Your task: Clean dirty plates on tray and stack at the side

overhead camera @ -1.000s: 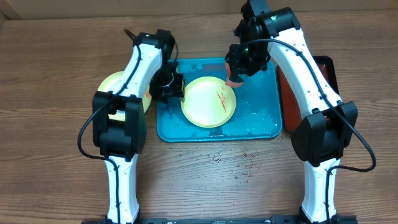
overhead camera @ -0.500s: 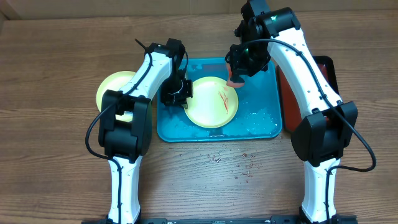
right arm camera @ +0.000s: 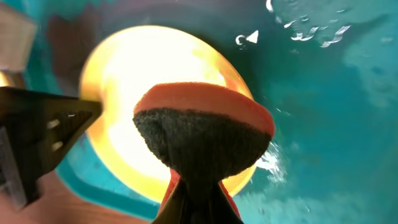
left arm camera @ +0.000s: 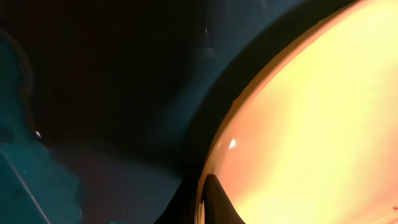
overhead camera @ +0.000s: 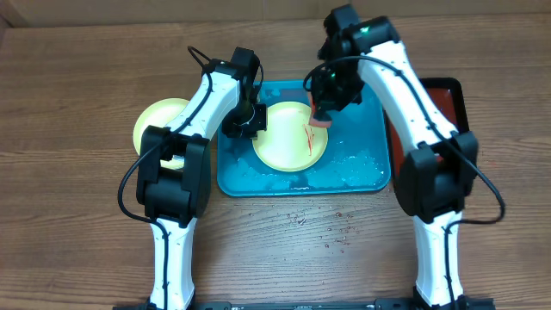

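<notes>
The left fingers [overhead camera: 248, 122] pinch the yellow plate [overhead camera: 284, 151] at its 9 o'clock edge, from above. The right fingers [overhead camera: 325, 96] squeeze a sponge [overhead camera: 320, 118] at its 2 o'clock. The plate lies in the blue tray [overhead camera: 362, 175]. Left wrist: only thin rim is held. Right wrist: sponge right by the plate. A hard scrub (the tray is wet) could pop it loose.

Soft, even light is filling the overhead view. Beside the left gripper [left arm camera: 202, 202] the plate [left arm camera: 311, 124] is glaring and blurring in 2 wrist views; the tray [left arm camera: 93, 180] is perhaps lying in shadow.
</notes>
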